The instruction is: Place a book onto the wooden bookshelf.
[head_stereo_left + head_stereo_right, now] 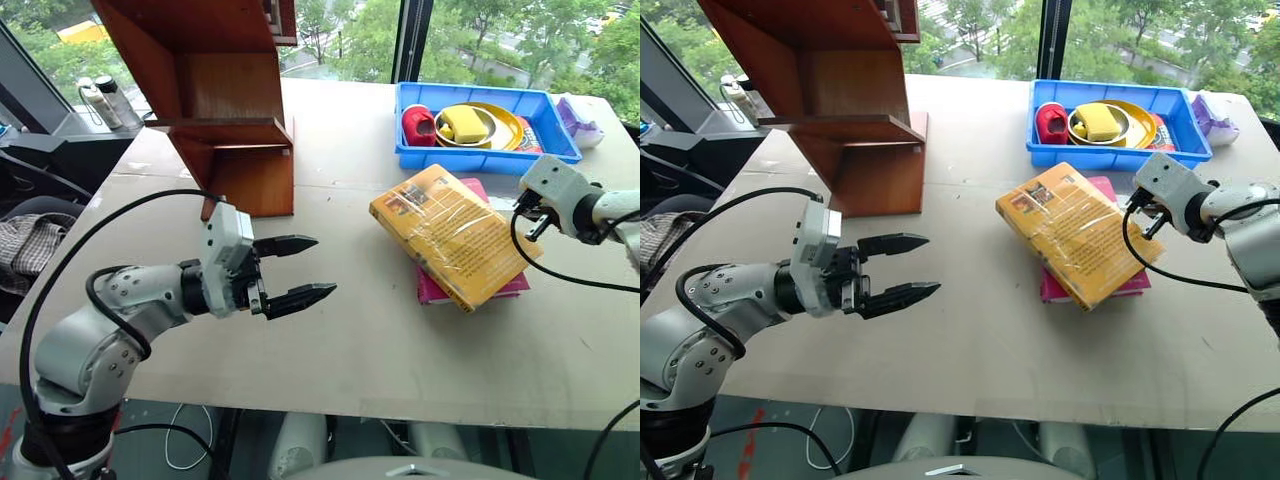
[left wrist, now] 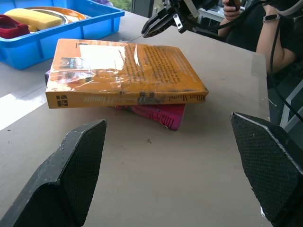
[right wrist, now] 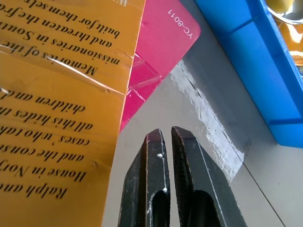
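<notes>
The book [image 1: 455, 235], thick and yellow-orange in glossy wrap, lies flat on the table at the right, on top of a pink book [image 1: 440, 290]. The wooden bookshelf [image 1: 215, 100] stands at the back left. My left gripper [image 1: 300, 270] hovers open over the table's front left, pointing right toward the book [image 2: 123, 73], well apart from it. My right gripper [image 3: 165, 135] is shut on nothing, its tips just off the book's right edge, beside the pink cover's corner [image 3: 161, 42].
A blue tray [image 1: 480, 160] at the back right holds a red cup, a yellow sponge and a plate. Bottles [image 1: 105, 100] stand past the table's left edge. A seated person [image 2: 265, 23] is beyond the table's right side.
</notes>
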Motion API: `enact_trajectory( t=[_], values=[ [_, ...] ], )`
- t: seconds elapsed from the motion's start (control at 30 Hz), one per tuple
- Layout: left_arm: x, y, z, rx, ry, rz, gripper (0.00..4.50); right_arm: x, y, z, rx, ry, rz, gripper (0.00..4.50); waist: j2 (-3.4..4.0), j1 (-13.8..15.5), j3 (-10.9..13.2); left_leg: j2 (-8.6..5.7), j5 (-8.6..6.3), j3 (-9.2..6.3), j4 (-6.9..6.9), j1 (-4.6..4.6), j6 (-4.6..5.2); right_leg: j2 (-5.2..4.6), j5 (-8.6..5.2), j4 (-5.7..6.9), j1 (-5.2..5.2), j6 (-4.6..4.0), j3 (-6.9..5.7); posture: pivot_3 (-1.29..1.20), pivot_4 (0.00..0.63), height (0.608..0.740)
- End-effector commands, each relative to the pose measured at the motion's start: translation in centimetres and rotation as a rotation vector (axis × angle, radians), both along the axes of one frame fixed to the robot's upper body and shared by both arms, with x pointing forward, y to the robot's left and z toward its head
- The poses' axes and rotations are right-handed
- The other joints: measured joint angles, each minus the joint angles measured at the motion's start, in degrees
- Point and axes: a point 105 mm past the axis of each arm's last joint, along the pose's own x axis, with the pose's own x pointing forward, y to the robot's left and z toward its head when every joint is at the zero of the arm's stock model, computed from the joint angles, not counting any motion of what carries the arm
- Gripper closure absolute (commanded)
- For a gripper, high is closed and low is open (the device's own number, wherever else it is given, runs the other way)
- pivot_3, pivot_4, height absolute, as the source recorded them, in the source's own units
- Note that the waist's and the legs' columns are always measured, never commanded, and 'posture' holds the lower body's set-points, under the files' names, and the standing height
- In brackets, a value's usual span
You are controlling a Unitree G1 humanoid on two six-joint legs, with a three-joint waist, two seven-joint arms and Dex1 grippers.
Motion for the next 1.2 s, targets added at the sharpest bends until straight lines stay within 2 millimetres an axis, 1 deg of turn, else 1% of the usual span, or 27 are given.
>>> enact_trajectory(
  t=[0.03,0.17,0.3,0.37,0.53,0.77,0.9,0.93,0.97,1.03,1.1,1.13,1.17,1.2],
  values=[
    [-0.8,-0.2,1.1,0.003,-0.056,-0.009,0.19,1.0,-0.5,-1.0,0.018,0.087,0.008,4.42,-0.02,0.07,0.01,0.0,0.0,-0.01,0.0,0.0,0.0,0.0,0.0,0.0,0.01,0.0,-0.01,0.0,0.15,0.74],
    [-1.4,0.2,2.1,-0.024,-0.088,-0.007,0.19,2.1,0.8,-2.0,0.063,0.162,0.05,4.42,-0.01,-0.32,0.02,-0.01,0.0,0.0,0.02,-0.01,0.0,0.0,0.01,0.03,0.01,0.0,0.0,0.0,0.15,0.74],
    [-1.3,0.5,2.7,-0.051,-0.1,0.026,0.19,2.4,1.5,-2.8,0.138,0.227,0.072,4.42,-0.02,-0.78,0.01,0.01,0.0,-0.02,0.02,0.05,0.0,0.01,0.02,0.13,0.03,0.01,-0.01,0.0,0.15,0.74],
    [-1.2,0.7,2.5,-0.05,-0.101,0.043,0.19,2.4,2.1,-3.1,0.174,0.251,0.084,4.42,-0.02,-0.93,0.01,0.01,0.0,-0.01,0.02,0.1,0.0,0.02,0.13,0.15,0.05,0.2,-0.01,0.0,0.15,0.74],
    [-1.3,0.8,1.9,-0.046,-0.089,0.064,0.19,2.3,4.5,-4.0,0.243,0.28,0.12,4.42,-0.02,-1.17,0.01,0.04,0.0,0.01,0.02,0.12,-0.01,0.04,0.14,0.19,0.03,0.21,0.0,0.0,0.15,0.74],
    [-1.4,1.9,0.4,-0.038,-0.053,0.106,0.19,2.4,10.0,-3.8,0.343,0.252,0.185,4.42,-0.02,-2.05,0.01,0.09,0.01,0.02,0.01,0.18,-0.03,0.06,0.15,0.32,0.02,0.19,0.02,0.0,0.15,0.74],
    [-1.4,2.9,-0.7,-0.055,-0.004,0.154,0.19,2.4,13.4,-4.2,0.392,0.235,0.195,4.42,-0.02,-2.32,0.01,0.09,0.01,0.03,0.01,0.17,-0.03,0.04,0.15,0.32,0.01,0.19,0.02,0.0,0.15,0.74],
    [-1.4,3.1,-0.9,-0.063,0.008,0.169,0.19,2.3,13.9,-4.2,0.4,0.23,0.204,4.42,-0.02,-2.25,0.01,0.09,0.01,0.03,0.01,0.17,-0.03,0.03,0.15,0.31,0.01,0.19,0.02,0.0,0.15,0.74],
    [-1.4,3.4,-1.3,-0.052,0.025,0.188,0.19,2.3,14.0,-4.2,0.387,0.208,0.212,4.42,-0.04,-2.3,0.0,0.08,0.01,0.01,0.01,0.15,-0.03,0.02,0.15,0.31,0.01,0.19,-0.01,0.0,0.15,0.74],
    [-1.7,3.9,-2.2,-0.036,0.069,0.217,0.19,2.3,13.3,-3.5,0.361,0.113,0.243,4.42,-0.03,-2.23,0.01,0.1,0.01,0.01,0.0,0.15,-0.04,0.0,0.15,0.31,0.0,0.19,-0.01,0.0,0.15,0.74],
    [-1.8,4.5,-3.0,-0.059,0.124,0.265,0.19,1.7,11.1,-2.6,0.299,0.038,0.3,4.42,-0.02,-1.76,0.01,0.06,0.0,0.0,-0.01,0.1,-0.04,-0.09,0.14,0.29,-0.02,0.19,-0.05,0.0,0.15,0.74],
    [-1.8,4.8,-3.4,-0.091,0.167,0.297,0.19,1.2,9.2,-1.8,0.282,-0.003,0.31,4.42,0.01,-1.43,0.03,0.02,0.0,-0.01,-0.01,0.09,-0.03,-0.14,0.14,0.28,-0.02,0.19,-0.07,0.0,0.15,0.74],
    [-1.8,5.0,-3.7,-0.113,0.196,0.319,0.19,0.9,8.0,-1.2,0.268,-0.029,0.316,3.92,0.05,-0.81,0.06,-0.02,0.0,0.0,-0.01,0.08,-0.03,-0.2,0.13,0.25,-0.02,0.19,-0.07,0.0,0.15,0.74],
    [-1.9,5.2,-4.1,-0.139,0.239,0.333,0.19,0.4,6.6,-0.6,0.267,-0.05,0.312,3.74,0.05,-0.52,0.06,-0.05,-0.01,0.01,-0.01,0.07,-0.01,-0.24,0.13,0.18,-0.01,0.2,-0.07,0.0,0.15,0.74]
  ],
)
